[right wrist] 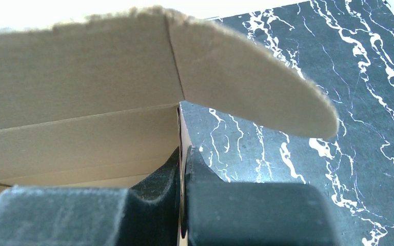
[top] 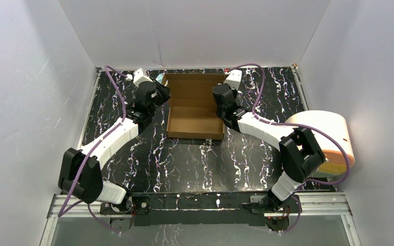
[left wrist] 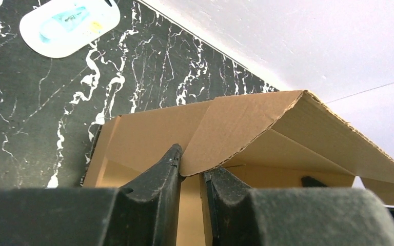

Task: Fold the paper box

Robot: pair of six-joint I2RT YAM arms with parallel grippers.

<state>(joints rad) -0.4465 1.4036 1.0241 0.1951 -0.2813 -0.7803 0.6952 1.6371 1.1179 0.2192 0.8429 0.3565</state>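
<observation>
The paper box is brown corrugated cardboard, standing half-formed at the back middle of the table with its lid panel raised at the far side. My left gripper is at the box's left wall. In the left wrist view its fingers are nearly closed around the wall edge, and the lower corner of the lid's side flap sits against the left fingertip. My right gripper is at the right wall. In the right wrist view it is shut on that thin wall, below the lid's other side flap.
A cream cylinder with an orange base lies at the right, beside the right arm's elbow. A small white-and-blue oval item lies on the black marbled table behind the box's left corner. White walls enclose the back and sides.
</observation>
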